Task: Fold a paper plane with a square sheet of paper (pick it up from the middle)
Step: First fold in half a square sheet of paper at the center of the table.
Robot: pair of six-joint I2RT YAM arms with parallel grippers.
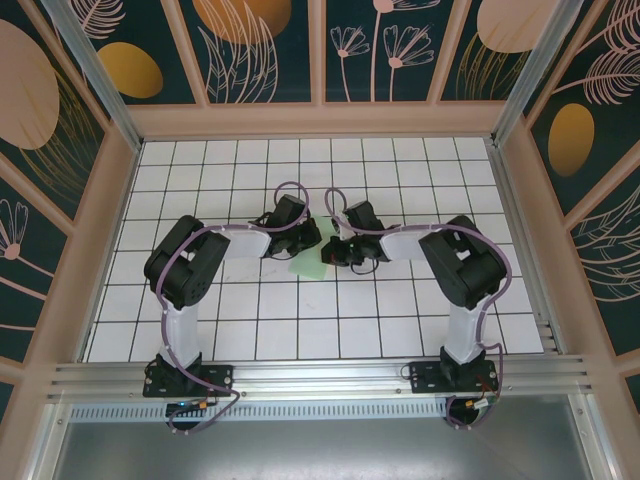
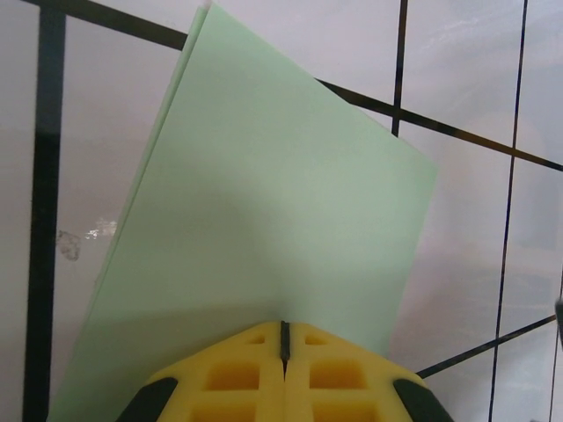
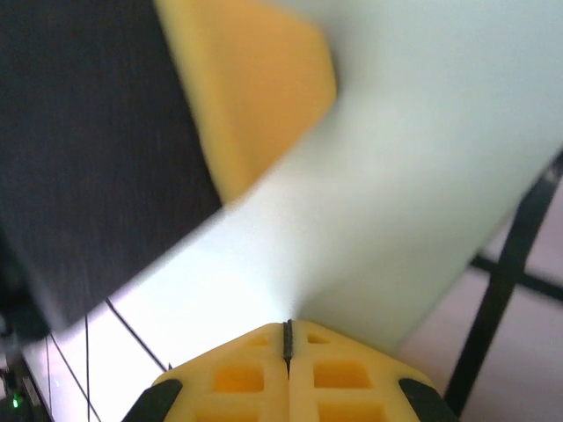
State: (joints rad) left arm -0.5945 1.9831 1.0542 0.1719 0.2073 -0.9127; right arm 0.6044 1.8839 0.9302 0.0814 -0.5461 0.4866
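The square sheet of paper is pale mint green and lies on the white grid table between the two grippers. In the left wrist view the paper lies flat, with a doubled edge along its left side. My left gripper is shut and its yellow tips rest on that paper. My right gripper is shut on the paper, where a ridge runs out from its tips. A yellow finger of the left gripper lies on the sheet there. From above, the left gripper and right gripper almost meet.
Wooden walls fence the table at the back and sides. A metal rail with both arm bases runs along the near edge. Open tiles stretch toward the near side of the grid.
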